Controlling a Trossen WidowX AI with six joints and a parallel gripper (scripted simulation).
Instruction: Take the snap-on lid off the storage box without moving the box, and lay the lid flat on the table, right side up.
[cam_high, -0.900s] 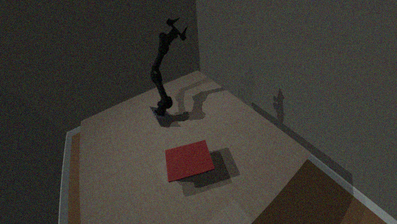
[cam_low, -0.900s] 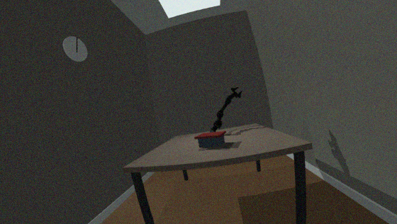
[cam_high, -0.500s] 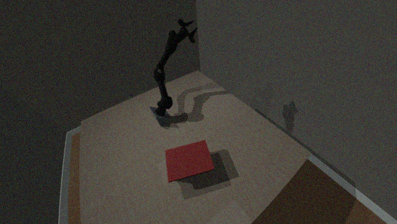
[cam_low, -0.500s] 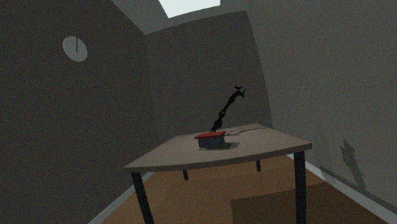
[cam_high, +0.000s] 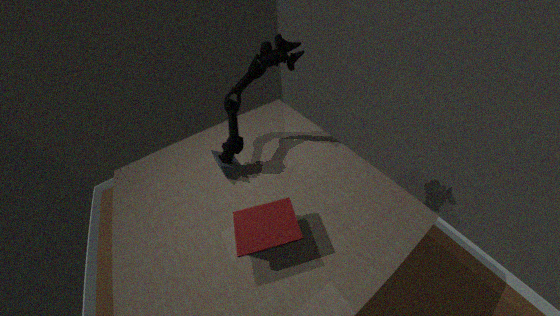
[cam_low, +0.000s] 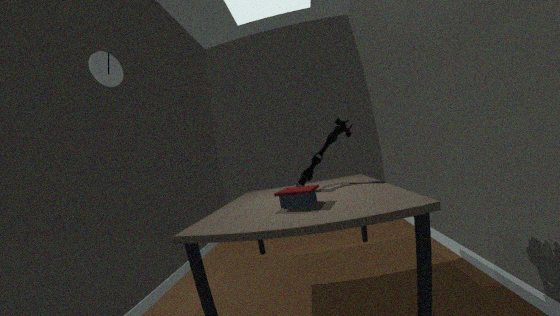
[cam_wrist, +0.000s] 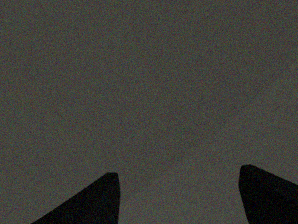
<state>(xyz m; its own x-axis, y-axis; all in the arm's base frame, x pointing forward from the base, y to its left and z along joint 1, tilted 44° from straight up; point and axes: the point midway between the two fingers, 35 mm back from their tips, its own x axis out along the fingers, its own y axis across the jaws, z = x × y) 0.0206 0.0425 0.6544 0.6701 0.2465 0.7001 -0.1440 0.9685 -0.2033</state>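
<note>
One red lid (cam_high: 266, 226) is seen, seated on one dark storage box (cam_low: 298, 200), near the middle of the desk (cam_high: 165, 210); in the top view the pair lies at about 6 o'clock from the arm's base. One arm is counted, rising from the far part of the desk, and its single end effector (cam_high: 291, 54) is raised high toward 1 o'clock of the base, well apart from the lid. Its two fingers are held about half apart with only bare wall between them, so nothing is gripped.

The risks are judged as follows: a long descent is required, and a misjudged approach could push the box sideways. If the half-parted fingers are not matched to the lid's edge, the rim could be missed, or the box could be dragged up with the snapped lid. A lid released tilted could land upside down
</note>
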